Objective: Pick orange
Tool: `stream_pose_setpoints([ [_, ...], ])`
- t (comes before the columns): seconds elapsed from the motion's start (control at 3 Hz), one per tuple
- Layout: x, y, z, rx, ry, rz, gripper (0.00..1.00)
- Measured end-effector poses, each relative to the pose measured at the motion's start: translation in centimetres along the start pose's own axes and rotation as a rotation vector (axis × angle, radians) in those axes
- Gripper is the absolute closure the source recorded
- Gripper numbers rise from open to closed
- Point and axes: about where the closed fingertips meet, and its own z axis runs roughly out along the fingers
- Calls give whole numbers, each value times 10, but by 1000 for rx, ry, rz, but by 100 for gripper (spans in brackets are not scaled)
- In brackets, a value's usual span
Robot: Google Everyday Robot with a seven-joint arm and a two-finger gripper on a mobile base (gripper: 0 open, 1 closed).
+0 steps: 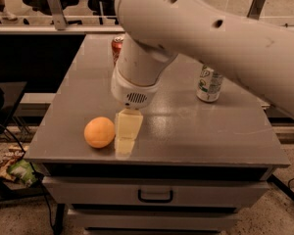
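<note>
The orange (pixel 99 132) is a round, smooth fruit resting on the grey table top (pixel 196 126) near its front left edge. My gripper (pixel 126 136) hangs from the big white arm that fills the top of the view. Its cream-coloured fingers point down just to the right of the orange, close beside it and low over the table. Nothing shows between the fingers.
A red-orange soda can (pixel 116 47) stands at the back, partly hidden behind my arm. A white and green can (pixel 208 84) stands at the right. The table has a drawer with a handle (pixel 155 197) below. Litter lies on the floor at the left.
</note>
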Motion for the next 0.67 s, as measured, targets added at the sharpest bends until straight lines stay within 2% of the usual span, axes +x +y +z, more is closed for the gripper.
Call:
stream_pose_setpoints([
  [0.67,-32,8,39,-51,-14,-33,0],
])
